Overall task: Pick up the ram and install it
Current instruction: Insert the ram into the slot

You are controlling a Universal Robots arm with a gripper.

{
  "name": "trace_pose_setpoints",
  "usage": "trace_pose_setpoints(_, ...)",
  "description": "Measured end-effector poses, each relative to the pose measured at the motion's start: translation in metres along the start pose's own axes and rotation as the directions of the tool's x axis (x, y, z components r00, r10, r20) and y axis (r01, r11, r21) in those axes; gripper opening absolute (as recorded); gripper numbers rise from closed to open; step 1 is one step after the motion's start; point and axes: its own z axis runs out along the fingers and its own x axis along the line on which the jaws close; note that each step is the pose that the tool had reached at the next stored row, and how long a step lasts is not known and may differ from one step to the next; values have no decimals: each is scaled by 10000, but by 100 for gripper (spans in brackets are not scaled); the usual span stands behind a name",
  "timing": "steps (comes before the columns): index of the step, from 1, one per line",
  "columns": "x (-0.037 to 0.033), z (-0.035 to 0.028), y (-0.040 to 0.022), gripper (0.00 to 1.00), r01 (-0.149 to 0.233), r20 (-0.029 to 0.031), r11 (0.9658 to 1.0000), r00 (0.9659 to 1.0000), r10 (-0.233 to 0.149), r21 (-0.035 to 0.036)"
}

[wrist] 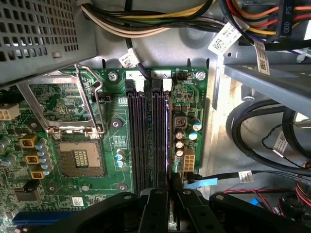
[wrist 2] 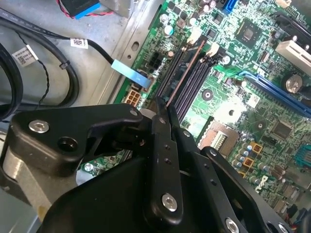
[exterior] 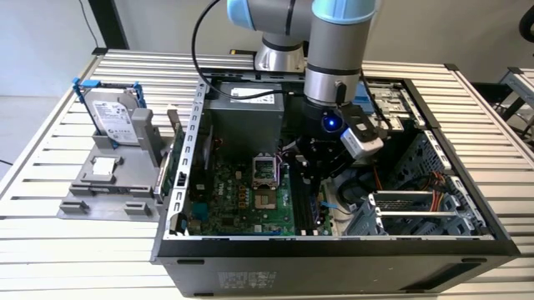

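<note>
Black gripper (wrist: pixel 169 187) fingers, closed together on the thin edge of the ram (wrist 2: pixel 182 80) (seen edge-on in both wrist views), hold it standing in the outermost of the memory slots (wrist: pixel 146 136) on the green motherboard (wrist: pixel 58 160).

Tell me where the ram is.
In the first wrist view the ram stands on edge in the gripper, at the memory slots' outer side, beside the capacitors.

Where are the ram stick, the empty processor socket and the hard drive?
ram (wrist: pixel 168 131): first wrist view, its top edge.
processor socket (wrist: pixel 79 158): first wrist view, contact grid.
hard drive (exterior: pixel 114 117): exterior view, silver face.
</note>
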Motion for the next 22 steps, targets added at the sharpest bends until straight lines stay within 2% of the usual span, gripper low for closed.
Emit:
trace_pose_setpoints(13,-1,44,-18,0,-17,-6,10000,10000,17,3)
trace_pose_setpoints(22,0,94,-11,0,-92,-34,10000,10000,92,-38)
